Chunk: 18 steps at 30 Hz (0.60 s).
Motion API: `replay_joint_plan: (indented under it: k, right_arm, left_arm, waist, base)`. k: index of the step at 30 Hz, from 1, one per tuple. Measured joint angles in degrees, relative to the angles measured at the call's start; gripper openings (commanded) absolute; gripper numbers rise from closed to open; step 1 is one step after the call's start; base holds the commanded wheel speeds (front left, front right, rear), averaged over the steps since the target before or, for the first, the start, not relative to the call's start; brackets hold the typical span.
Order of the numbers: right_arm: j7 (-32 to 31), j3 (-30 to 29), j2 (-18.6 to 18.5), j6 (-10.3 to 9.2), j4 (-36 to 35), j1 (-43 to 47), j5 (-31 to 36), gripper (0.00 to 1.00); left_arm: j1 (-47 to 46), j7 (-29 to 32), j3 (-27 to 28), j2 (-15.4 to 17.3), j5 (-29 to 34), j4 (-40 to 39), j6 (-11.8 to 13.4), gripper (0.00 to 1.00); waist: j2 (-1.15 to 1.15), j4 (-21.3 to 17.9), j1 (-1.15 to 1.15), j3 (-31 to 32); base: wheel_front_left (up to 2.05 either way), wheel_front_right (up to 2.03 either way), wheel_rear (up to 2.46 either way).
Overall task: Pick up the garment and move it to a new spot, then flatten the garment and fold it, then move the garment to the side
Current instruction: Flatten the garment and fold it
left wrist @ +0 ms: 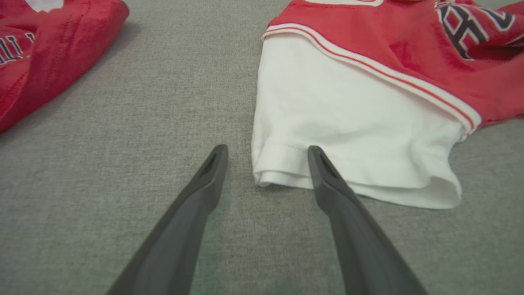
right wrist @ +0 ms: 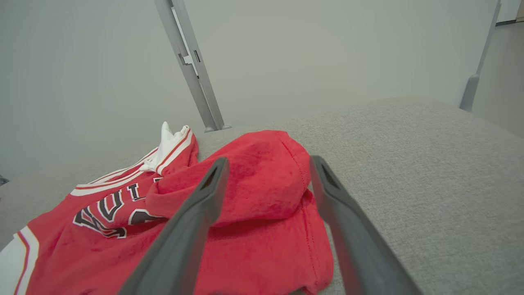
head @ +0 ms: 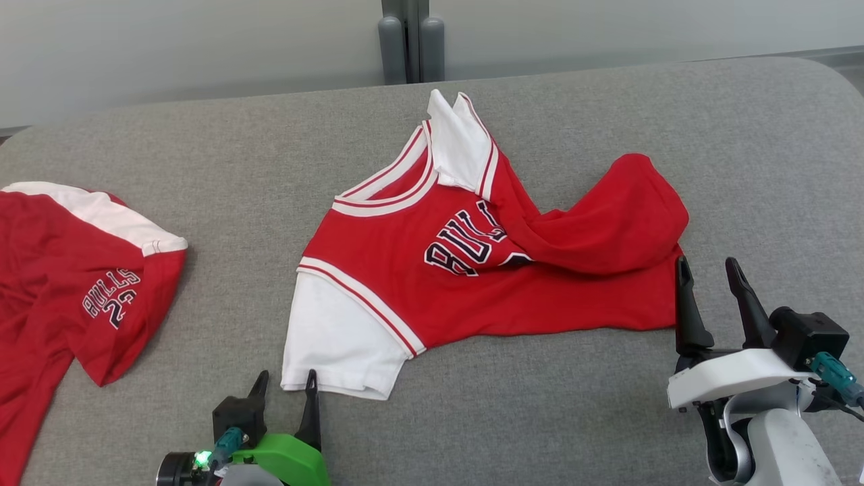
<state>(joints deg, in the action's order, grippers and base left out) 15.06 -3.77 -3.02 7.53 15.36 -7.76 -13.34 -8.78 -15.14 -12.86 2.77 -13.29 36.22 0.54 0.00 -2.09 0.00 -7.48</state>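
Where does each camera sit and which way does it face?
Head view: on the head, facing forward and down at the jersey on the grey table; left gripper and right gripper, open, at bottom.
Left wrist view: on that wrist, along its fingers toward the white sleeve.
Right wrist view: on that wrist, along its fingers toward the bunched red fold.
Shared: all three show the jersey.

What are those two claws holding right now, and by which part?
Nothing is held. The left gripper stands open at the white sleeve of the jersey; the right gripper open by its red corner.
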Motion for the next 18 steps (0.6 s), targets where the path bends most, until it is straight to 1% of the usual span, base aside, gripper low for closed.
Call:
replay_joint_plan:
  k: [5, 11, 12, 13, 14, 15, 18]
  right_arm:
    - [0.0, 0.3, 0.1, 0.00, 0.1, 0.0, 0.2, 1.00]
    - [0.0, 0.5, 0.1, 0.00, 0.9, 0.1, 0.8, 1.00]
    - [0.0, 0.4, 0.1, 0.00, 1.0, 0.1, 0.9, 1.00]
    - [0.0, 0.3, 0.1, 0.00, 1.2, 0.2, 1.1, 1.00]
    - [0.0, 0.2, 0.1, 0.00, 1.2, 0.2, 1.1, 1.00]
    - [0.0, 0.1, 0.1, 0.00, 1.3, 0.2, 1.3, 1.00]
    - [0.0, -0.6, 0.1, 0.00, 1.9, 0.2, 1.7, 1.00]
  left_arm:
    - [-0.8, -0.1, -0.2, 0.0, -0.8, 2.5, 0.2, 1.00]
    - [-1.9, -0.1, -0.8, 0.0, -0.8, 3.7, 0.0, 1.00]
    - [-2.1, -0.1, -0.9, 0.0, -0.9, 3.9, -0.1, 0.84]
    - [-2.3, -0.1, -1.2, 0.0, -1.2, 4.4, -0.4, 0.42]
    - [-2.5, -0.1, -1.3, 0.0, -1.3, 4.7, -0.6, 0.04]
    - [-2.6, -0.1, -1.4, 0.0, -1.5, 4.8, -0.9, 0.00]
    - [-2.6, -0.1, -1.1, 0.0, -1.8, 3.4, -1.1, 0.00]
  waist:
    - [0.00, -0.1, 0.00, -0.5]
    - [0.00, 0.1, 0.00, -0.8]
    - [0.00, 0.2, 0.00, -0.8]
    - [0.00, 0.4, 0.00, -0.9]
    - [0.00, 0.4, 0.00, -0.9]
    - [0.00, 0.6, 0.00, -0.9]
    - [0.00, 0.8, 0.00, -0.9]
  base:
    - [0.00, 0.00, 0.00]
    - [0.00, 0.00, 0.00]
    - [0.00, 0.00, 0.00]
    - [0.00, 0.00, 0.00]
    - [0.00, 0.00, 0.00]
    - [0.00, 0.00, 0.00]
    - [0.00, 0.00, 0.00]
